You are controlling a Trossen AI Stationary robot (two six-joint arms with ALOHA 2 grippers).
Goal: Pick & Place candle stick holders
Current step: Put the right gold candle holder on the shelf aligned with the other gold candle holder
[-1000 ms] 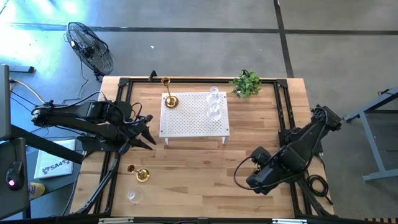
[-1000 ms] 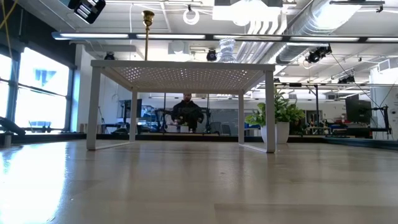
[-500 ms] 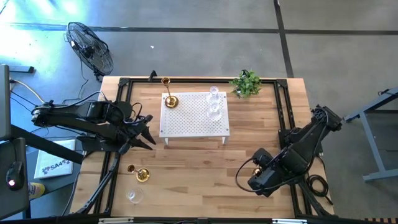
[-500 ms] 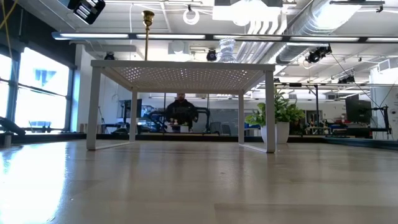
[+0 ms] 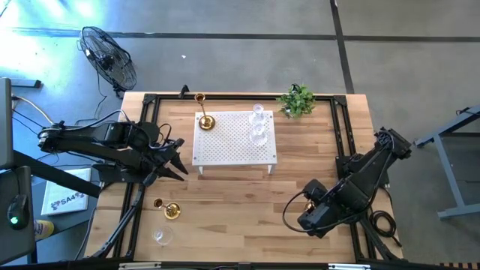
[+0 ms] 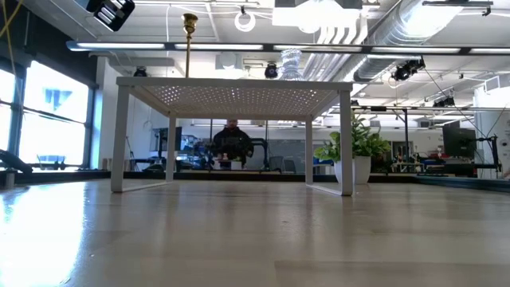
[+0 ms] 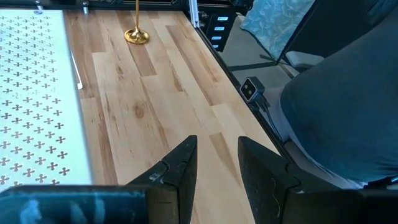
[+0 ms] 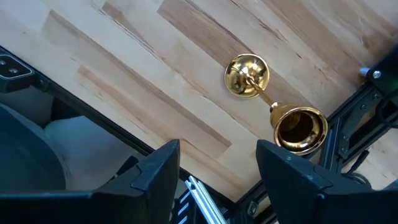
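A gold brass candle stick holder (image 5: 171,211) stands on its round base on the table near the front left; another shows in the left wrist view (image 7: 137,34) and the right wrist view (image 8: 249,78). A clear glass holder (image 5: 161,236) stands nearer the front edge. Another brass holder (image 5: 204,120) and two glass holders (image 5: 259,124) stand on the white perforated stand (image 5: 232,150). My left gripper (image 5: 182,160) is open and empty, left of the stand. My right gripper (image 5: 307,217) is open and empty over the front right of the table.
A small green plant (image 5: 298,100) stands at the far right of the table. The black frame rails (image 5: 139,195) run along the table's sides. A fan (image 5: 109,56) stands on the floor beyond the far left corner. A person (image 6: 231,143) is in the room behind.
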